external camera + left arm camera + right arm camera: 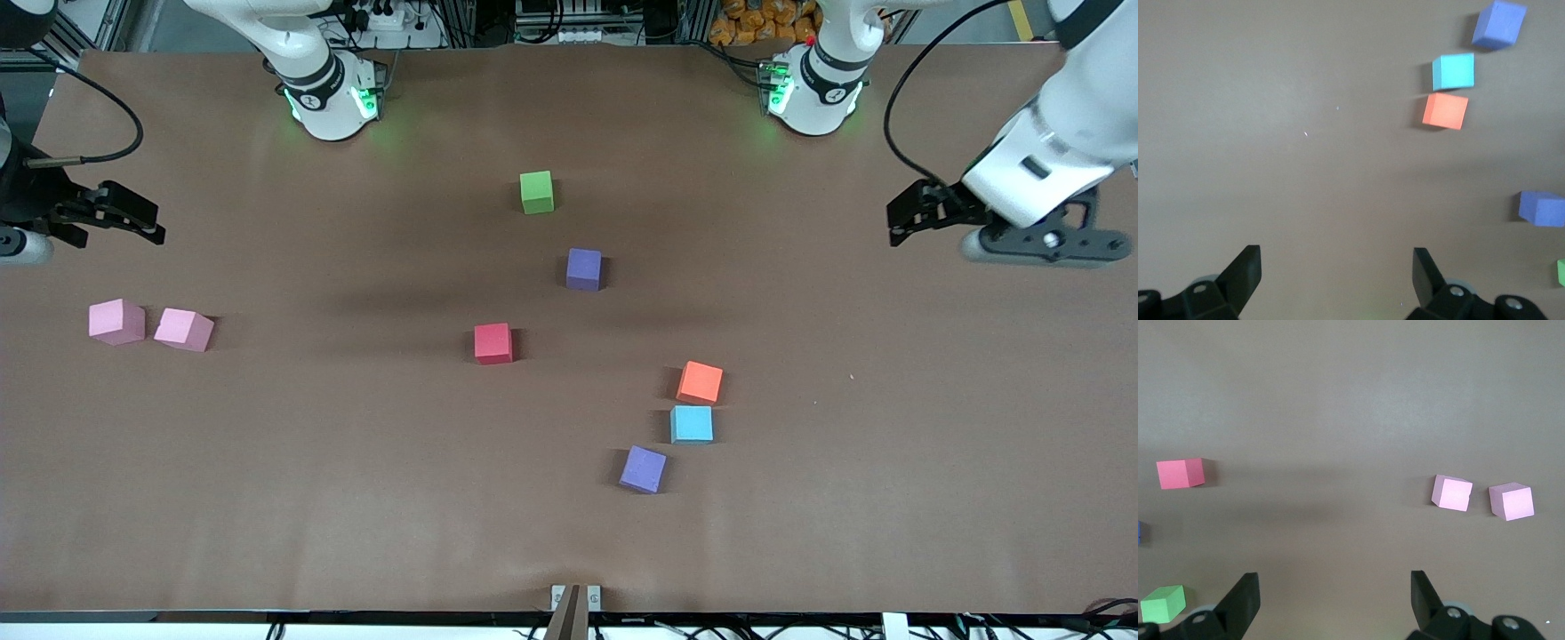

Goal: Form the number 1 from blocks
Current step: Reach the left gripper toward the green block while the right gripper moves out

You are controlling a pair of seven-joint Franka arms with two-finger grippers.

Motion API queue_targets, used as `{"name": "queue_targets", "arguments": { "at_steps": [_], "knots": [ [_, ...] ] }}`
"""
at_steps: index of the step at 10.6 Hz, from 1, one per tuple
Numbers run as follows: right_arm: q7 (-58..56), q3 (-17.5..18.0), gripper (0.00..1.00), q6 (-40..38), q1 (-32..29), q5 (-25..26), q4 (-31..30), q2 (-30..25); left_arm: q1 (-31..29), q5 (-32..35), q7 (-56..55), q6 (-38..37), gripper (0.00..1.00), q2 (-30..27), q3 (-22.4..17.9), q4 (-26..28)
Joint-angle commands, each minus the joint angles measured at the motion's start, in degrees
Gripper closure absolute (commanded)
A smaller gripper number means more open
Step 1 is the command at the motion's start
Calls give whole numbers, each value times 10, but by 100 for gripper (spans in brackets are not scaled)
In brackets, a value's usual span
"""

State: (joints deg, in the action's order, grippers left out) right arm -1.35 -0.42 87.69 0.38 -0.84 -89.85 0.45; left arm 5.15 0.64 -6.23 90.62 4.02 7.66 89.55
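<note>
1. Left gripper (pixel 898 218), at the left arm's table end, is seen wide open, holding nothing.
2. Right gripper (pixel 151 222), likewise open and empty, is held over its own end.
3. Blocks are found scattered, unaligned: green block (pixel 536 192) farther from the camera than red block (pixel 493 343); orange block (pixel 700 382) nearer; pink pair (pixel 151 325) toward the right arm's end.

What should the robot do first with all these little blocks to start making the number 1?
Probably the left pincer, open and empty over the table's edge, should reach down for the orange block, the closest one on its side. The blocks lie scattered, not all in a line yet. The right pincer waits open near the two pink blocks.
</note>
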Motion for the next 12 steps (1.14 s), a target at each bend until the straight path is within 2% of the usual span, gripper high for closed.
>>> {"name": "queue_targets", "arguments": {
  "at_steps": [1,2,4,6,7,8,9,12],
  "knots": [
    [-4,4,0,9,-6,-7,-16,-13,17,-21,-9,8,0,27,23,30],
    [-4,6,0,10,-5,-7,-16,-12,17,-48,-10,14,0,26,31,52],
    [-1,15,0,24,-2,-10,-22,-8,17,-57,-43,53,0,25,63,97],
    [3,30,0,49,1,-20,-44,-5,19,-57,-121,119,0,27,119,149],
    [6,36,0,64,6,-21,-54,-4,23,-56,-187,156,0,32,161,177],
    [21,43,0,68,10,-21,-59,0,41,-53,-261,187,0,46,198,197],
    [44,48,0,68,18,-21,-59,3,82,-49,-346,206,0,77,211,198],
    [85,58,0,80,51,-21,-59,31,217,-18,-531,296,0,157,211,191]
  ]
}}
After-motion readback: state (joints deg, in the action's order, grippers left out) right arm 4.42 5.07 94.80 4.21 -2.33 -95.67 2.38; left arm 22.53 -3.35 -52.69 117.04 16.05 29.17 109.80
